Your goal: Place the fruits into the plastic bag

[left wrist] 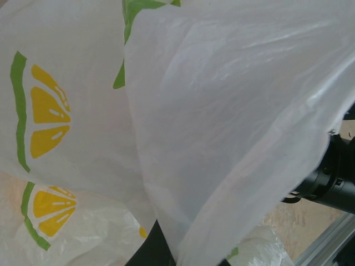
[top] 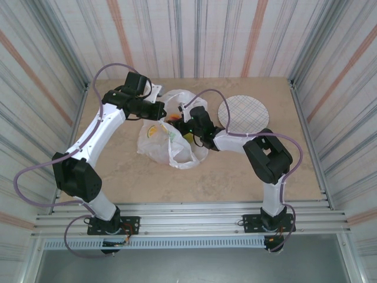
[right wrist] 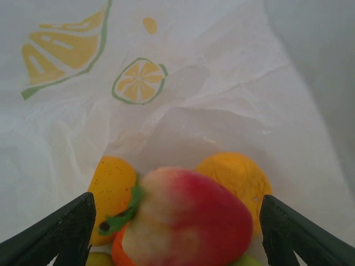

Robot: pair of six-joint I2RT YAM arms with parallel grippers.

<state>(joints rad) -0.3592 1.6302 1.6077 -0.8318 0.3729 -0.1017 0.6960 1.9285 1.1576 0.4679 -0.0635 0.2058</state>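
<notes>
I'm holding my right gripper [right wrist: 177,202] inside the plastic bag [right wrist: 222,94], jaws released; a red fruit [right wrist: 188,219] is sitting between them, orange fruits [right wrist: 236,177] just beyond; left gripper [top: 160,110] is clenching its jaws on the bag's film.

1. Legible text, brands, numbers, signs: none in any view.
2. Print on the plastic bag [top: 154,144] is pictorial: yellow lemon slices [left wrist: 47,111] with green rims, seen in both wrist views; no lettering readable on it.
</notes>
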